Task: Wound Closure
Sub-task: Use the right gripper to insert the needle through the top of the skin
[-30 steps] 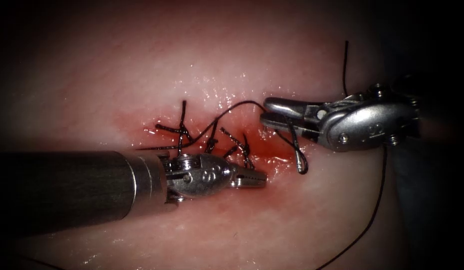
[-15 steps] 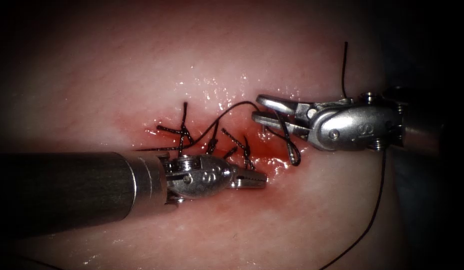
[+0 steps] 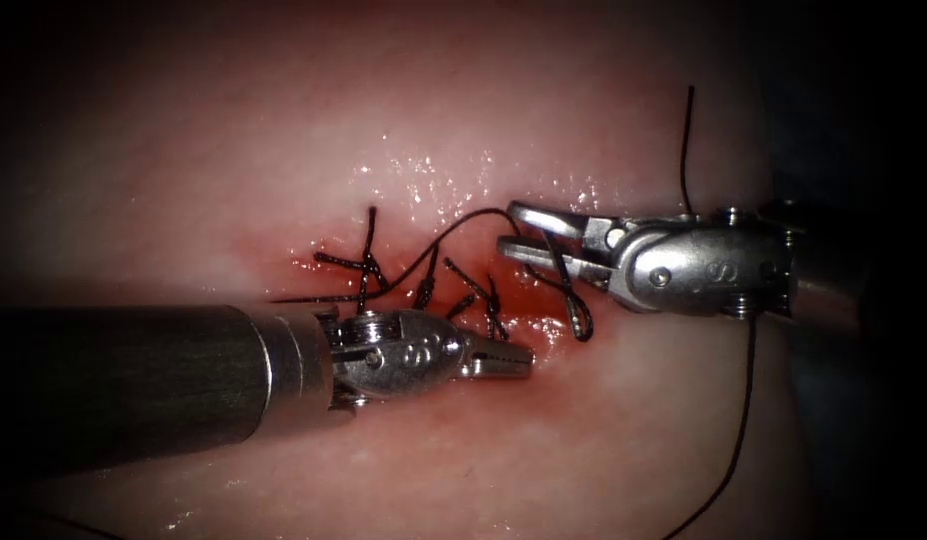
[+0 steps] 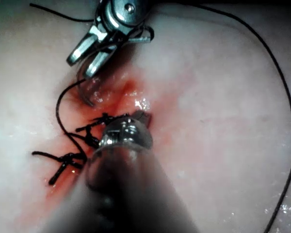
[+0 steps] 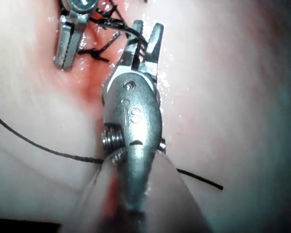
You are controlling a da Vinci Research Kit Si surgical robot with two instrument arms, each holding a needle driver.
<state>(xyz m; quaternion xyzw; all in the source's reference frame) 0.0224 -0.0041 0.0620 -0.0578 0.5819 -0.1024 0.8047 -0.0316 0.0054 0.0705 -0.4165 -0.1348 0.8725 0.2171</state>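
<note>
Thread (image 3: 453, 222), thin, limp and likely slick with red fluid (image 3: 528, 300), arcs from the knots over the cut (image 3: 423, 290) through the right tool (image 3: 518, 228), whose jaws stand apart, so grip belongs on that free arc, while the left tool (image 3: 508, 358) lies closed, empty, on the tissue (image 3: 283, 150).

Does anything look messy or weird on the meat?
Yes. Red fluid has pooled around the cut in the tissue, and short cut ends of thread stick out crookedly from the knots. Loose thread loops through the right tool's open jaws.
</note>
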